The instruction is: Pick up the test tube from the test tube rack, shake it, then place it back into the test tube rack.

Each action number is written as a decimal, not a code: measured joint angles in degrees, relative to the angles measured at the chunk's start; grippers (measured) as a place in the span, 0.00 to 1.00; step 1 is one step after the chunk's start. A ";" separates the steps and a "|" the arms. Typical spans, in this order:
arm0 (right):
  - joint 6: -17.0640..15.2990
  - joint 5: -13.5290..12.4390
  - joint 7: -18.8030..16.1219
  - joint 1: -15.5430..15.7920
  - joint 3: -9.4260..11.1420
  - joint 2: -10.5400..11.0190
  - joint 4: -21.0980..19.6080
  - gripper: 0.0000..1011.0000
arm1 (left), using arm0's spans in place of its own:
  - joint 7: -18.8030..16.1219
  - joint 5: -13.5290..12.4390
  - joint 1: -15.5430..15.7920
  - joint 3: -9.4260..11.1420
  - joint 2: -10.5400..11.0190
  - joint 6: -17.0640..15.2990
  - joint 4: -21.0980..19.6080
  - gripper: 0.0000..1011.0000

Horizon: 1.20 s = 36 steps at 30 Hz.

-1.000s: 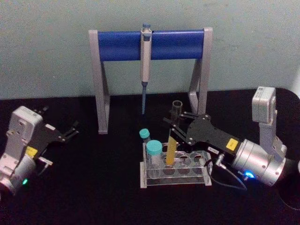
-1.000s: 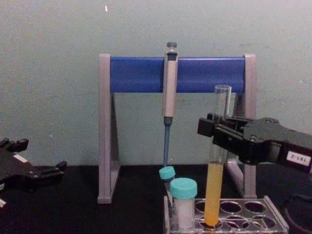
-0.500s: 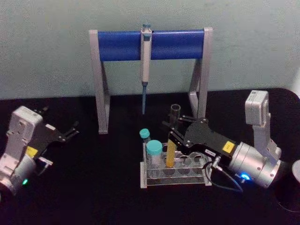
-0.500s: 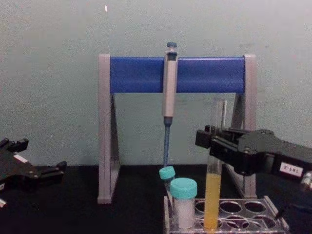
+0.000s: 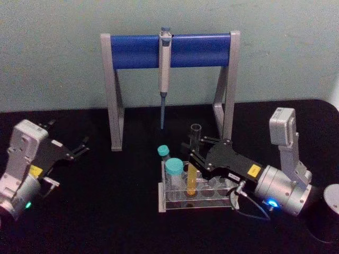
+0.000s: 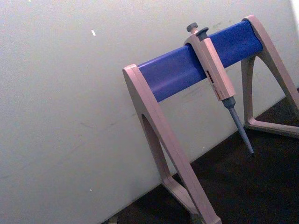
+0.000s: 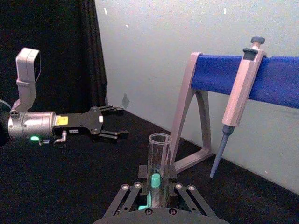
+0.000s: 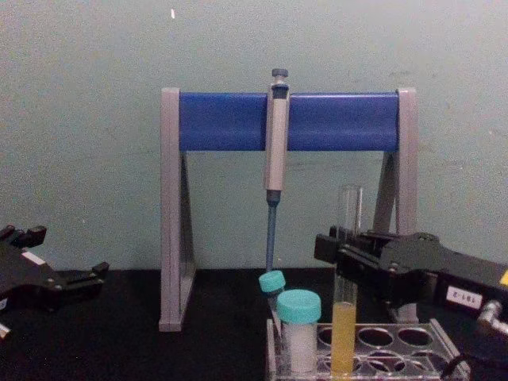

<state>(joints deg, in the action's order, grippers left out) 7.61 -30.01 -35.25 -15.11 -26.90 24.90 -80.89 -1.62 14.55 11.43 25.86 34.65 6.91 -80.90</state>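
The test tube (image 5: 195, 138) stands upright with its yellow-orange bottom sunk into a hole of the clear test tube rack (image 5: 212, 203) near the table's middle. My right gripper (image 5: 192, 151) comes in from the right and is shut on the glass above the liquid. From the chest, the test tube (image 8: 349, 210) rises out of the test tube rack (image 8: 397, 361) with the right gripper (image 8: 343, 252) clamped around its middle. The right wrist view shows the test tube (image 7: 159, 149) between the fingers. My left gripper (image 5: 79, 148) rests open at the far left, well away.
Two teal-capped vials (image 5: 174, 168) (image 5: 163, 151) stand in the rack's left holes, close beside the tube. Behind stands a grey-legged stand with a blue crossbar (image 5: 132, 51), a pipette (image 5: 164, 74) hanging from it. A dark cylinder (image 5: 331, 211) sits at the right edge.
The right gripper has come down with the test tube, sinking it deeper into the rack hole. The left arm has stayed still.
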 joint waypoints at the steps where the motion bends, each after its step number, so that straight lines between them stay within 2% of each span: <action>1: -0.02 0.02 0.00 0.00 -0.02 -0.04 0.07 0.24 | 0.00 0.00 0.00 0.00 0.00 0.00 0.00 0.99; 36: -1.14 1.55 1.24 0.24 -0.26 -1.35 2.30 0.24 | 0.00 0.00 0.00 0.00 0.00 0.00 0.00 0.99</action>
<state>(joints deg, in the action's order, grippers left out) 6.46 -28.46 -34.01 -14.87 -27.16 23.55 -78.59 -1.62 14.55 11.43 25.86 34.65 6.91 -80.90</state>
